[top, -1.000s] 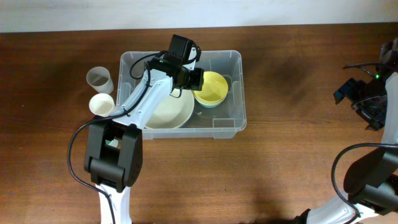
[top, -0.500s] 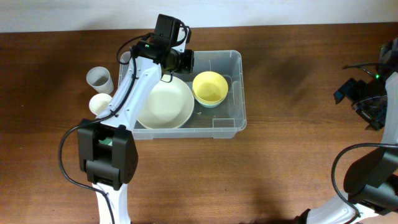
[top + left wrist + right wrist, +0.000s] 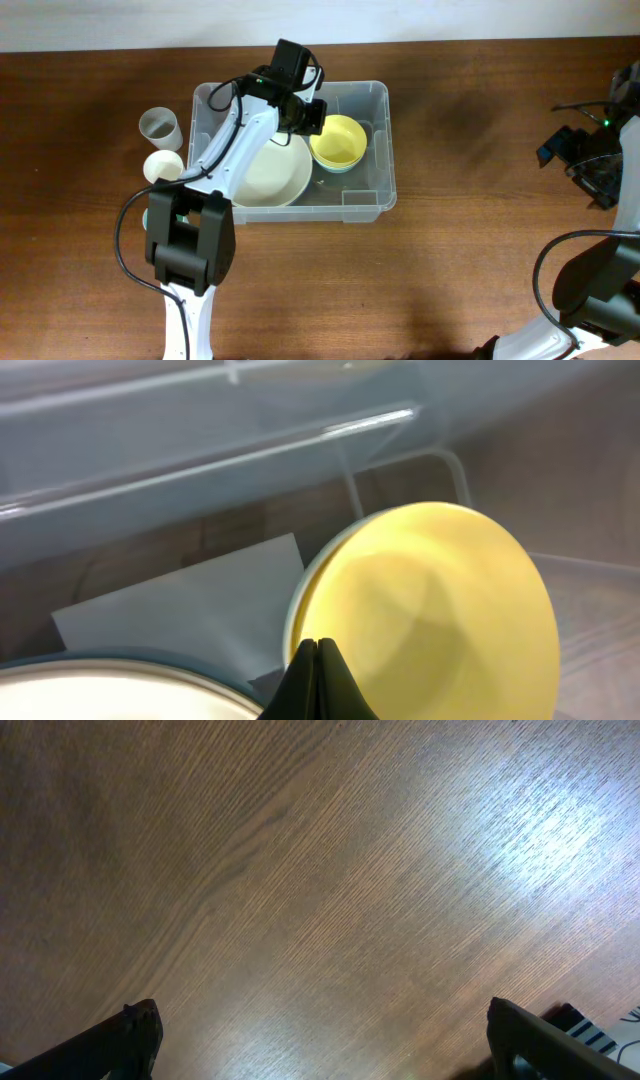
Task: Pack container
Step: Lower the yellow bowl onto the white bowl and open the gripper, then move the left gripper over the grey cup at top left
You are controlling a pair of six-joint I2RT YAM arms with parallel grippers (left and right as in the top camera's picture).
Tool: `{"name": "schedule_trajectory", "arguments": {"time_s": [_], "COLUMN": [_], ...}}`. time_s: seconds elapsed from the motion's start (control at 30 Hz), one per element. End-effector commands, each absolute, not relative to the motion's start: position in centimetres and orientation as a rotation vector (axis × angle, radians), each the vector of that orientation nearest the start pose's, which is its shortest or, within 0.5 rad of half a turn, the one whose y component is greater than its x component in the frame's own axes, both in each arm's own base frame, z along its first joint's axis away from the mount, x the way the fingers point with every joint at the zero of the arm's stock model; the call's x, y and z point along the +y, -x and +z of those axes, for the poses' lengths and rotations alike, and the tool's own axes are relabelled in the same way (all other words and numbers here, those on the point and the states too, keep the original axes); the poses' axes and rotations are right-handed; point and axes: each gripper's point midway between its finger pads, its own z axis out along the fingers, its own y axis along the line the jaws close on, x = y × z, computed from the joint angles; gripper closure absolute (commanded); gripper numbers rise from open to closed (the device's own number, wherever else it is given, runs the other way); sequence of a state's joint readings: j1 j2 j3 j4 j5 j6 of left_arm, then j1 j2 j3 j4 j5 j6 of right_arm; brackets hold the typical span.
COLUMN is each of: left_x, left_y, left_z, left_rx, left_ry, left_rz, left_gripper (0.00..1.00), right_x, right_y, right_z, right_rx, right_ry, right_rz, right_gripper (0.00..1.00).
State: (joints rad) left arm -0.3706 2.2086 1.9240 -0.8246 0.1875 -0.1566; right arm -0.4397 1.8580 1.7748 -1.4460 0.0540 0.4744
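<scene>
The container (image 3: 386,170) is a clear plastic bin at the table's middle, with a white label (image 3: 190,610) on its base. Inside it a yellow bowl (image 3: 338,142) sits nested in a paler bowl on the right, and a wide cream bowl (image 3: 268,175) lies on the left. My left gripper (image 3: 314,120) hangs inside the bin at the yellow bowl's left rim. In the left wrist view its fingers are pressed together (image 3: 317,652) with nothing between them, just over the yellow bowl's edge (image 3: 430,610). My right gripper (image 3: 325,1030) is open over bare wood.
A translucent grey cup (image 3: 160,126) and a cream cup (image 3: 163,165) stand on the table just left of the container. The right arm (image 3: 590,160) sits at the far right edge. The cream bowl's rim (image 3: 100,695) lies close to my left fingers.
My left gripper's jaws have closed. The left arm shifted a little left to the bin's back edge and then back right to the yellow bowl. The right arm has not moved.
</scene>
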Motion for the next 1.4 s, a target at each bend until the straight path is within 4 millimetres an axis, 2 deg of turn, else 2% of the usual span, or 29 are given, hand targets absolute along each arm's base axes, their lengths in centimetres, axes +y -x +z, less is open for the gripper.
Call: {"name": "schedule_trajectory", "arguments": {"time_s": [0.0,0.3,0.6,0.77,0.8,0.87,0.97,1.07,1.13,1.17,1.2,1.23,1.3,1.33,1.37], "left_x": [-22.7,-22.2,-22.1,-22.5,-22.5,-22.2,-19.5,-14.9,-11.8,-10.2,-8.8,-7.2,-3.8,-2.2,-0.4], "left_y": [-48.6,-47.6,-48.2,-49.3,-49.6,-50.6,-51.8,-52.4,-52.5,-52.4,-52.2,-52.0,-51.5,-51.2,-51.0], "left_z": [9.5,7.6,7.8,9.8,10.5,13.3,16.6,20.5,23.0,24.2,25.1,26.0,27.2,27.4,27.4], "left_rx": [2.698,2.74,2.718,2.657,2.639,2.579,2.537,2.503,2.477,2.464,2.454,2.445,2.437,2.439,2.449], "left_ry": [-0.385,-0.413,-0.404,-0.432,-0.439,-0.431,-0.361,-0.251,-0.175,-0.14,-0.107,-0.064,0.03,0.078,0.124], "left_rz": [-0.428,-0.407,-0.41,-0.413,-0.413,-0.397,-0.28,-0.117,-0.048,-0.029,-0.021,-0.011,0.01,0.019,0.03], "left_gripper": [0.99,0.99,0.99,0.99,0.99,0.98,0.84,0.78,0.63,0.6,0.6,0.55,0.39,0.33,0.32], "right_x": [-15.9,-15.9,-15.9,-15.9,-15.9,-15.9,-15.9,-15.9,-15.9,-15.9,-15.9,-15.9,-15.9,-15.9,-15.9], "right_y": [-31.5,-31.6,-31.6,-31.6,-31.6,-31.6,-31.6,-31.6,-31.5,-31.6,-31.5,-31.5,-31.6,-31.6,-31.5], "right_z": [15.8,15.8,15.8,15.8,15.8,15.8,15.8,15.8,15.8,15.8,15.8,15.8,15.8,15.8,15.8], "right_rx": [2.784,2.784,2.784,2.784,2.784,2.784,2.784,2.784,2.784,2.784,2.784,2.784,2.784,2.784,2.784], "right_ry": [-1.377,-1.377,-1.377,-1.377,-1.377,-1.377,-1.377,-1.377,-1.377,-1.377,-1.377,-1.377,-1.377,-1.377,-1.377], "right_rz": [-0.086,-0.086,-0.086,-0.086,-0.086,-0.086,-0.086,-0.086,-0.086,-0.086,-0.086,-0.086,-0.086,-0.086,-0.086], "right_gripper": [0.01,0.01,0.01,0.01,0.01,0.01,0.01,0.01,0.01,0.01,0.01,0.01,0.01,0.01,0.01]}}
